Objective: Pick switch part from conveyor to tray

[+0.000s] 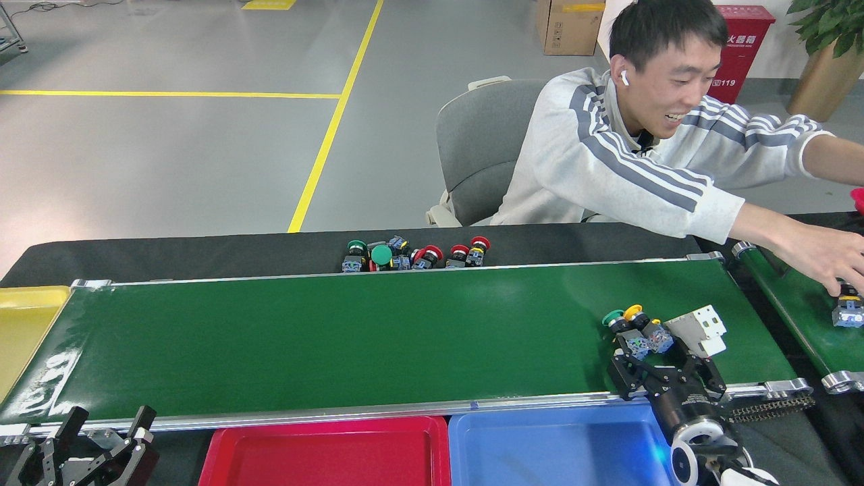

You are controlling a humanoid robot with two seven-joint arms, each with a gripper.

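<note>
- At the far left edge, a yellow plastic tray (23, 331) sits at the left end of the conveyor.
- At the near left corner, the left gripper (104, 422) rests below the belt's near rail, its two black fingers spread apart with nothing between them.
- Across the middle runs the long glossy dark-green conveyor belt (371, 337) with silver aluminium side rails.
- Just near of its near rail lie a red plastic tray (324, 452) and, to its right, a blue plastic tray (560, 449), side by side.
- Beyond the far rail, on a black table strip, a cluster of push-button switches with green and red caps (412, 255) lies in a row.
- Toward the right end of the belt, a green-capped switch part (619, 327) and a yellow-capped switch part (648, 327) lie tilted and touching; a white-and-grey boxy breaker module (698, 329) lies just right of them.
- The right gripper (665, 364) hangs over the belt's near edge, fingers released and wide, right beside these parts; whether a fingertip touches them I cannot tell.
- Behind the table a person in a grey striped jacket (607, 169) sits on a grey chair (479, 148), reaching right.
- At far right, the person's hand (827, 260) is over a narrower green belt (803, 317), above a small blue-based switch (847, 312).
</note>
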